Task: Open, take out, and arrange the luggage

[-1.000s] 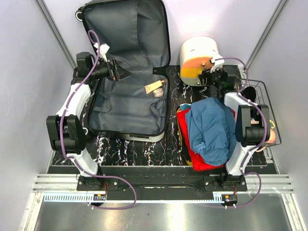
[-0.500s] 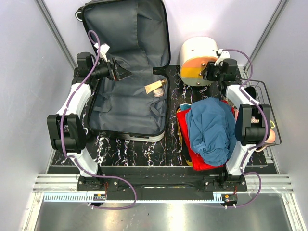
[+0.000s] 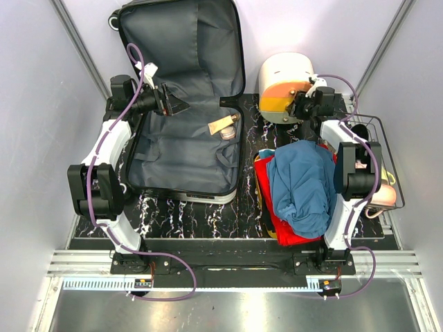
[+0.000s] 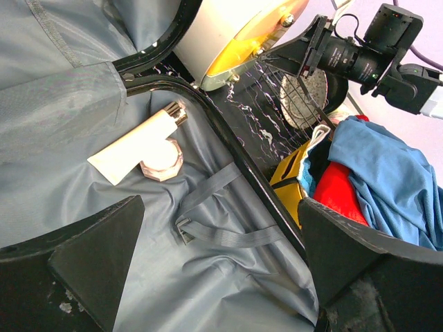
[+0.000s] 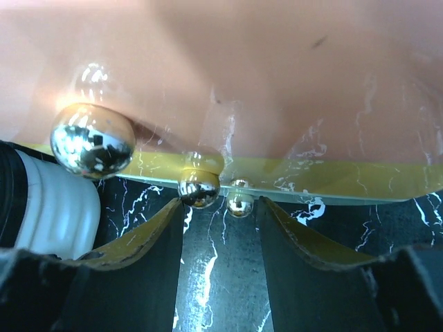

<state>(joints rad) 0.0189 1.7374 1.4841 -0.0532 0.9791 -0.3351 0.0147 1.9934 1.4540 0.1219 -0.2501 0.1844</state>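
Top external view: luggage (image 3: 180,159) lies open, long axis near-to-far, lid farthest; left jaws gape, right jaws part-open.

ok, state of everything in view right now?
luggage: open, lid leaning back against the wall.
tube: lying inside the luggage.
jar: inside the luggage, touching the tube.
drawer box: looks shut.
clothes: heaped right of the luggage.
left gripper: open, above the luggage.
right gripper: fingers either side of the drawer box's small knob; grip unclear.
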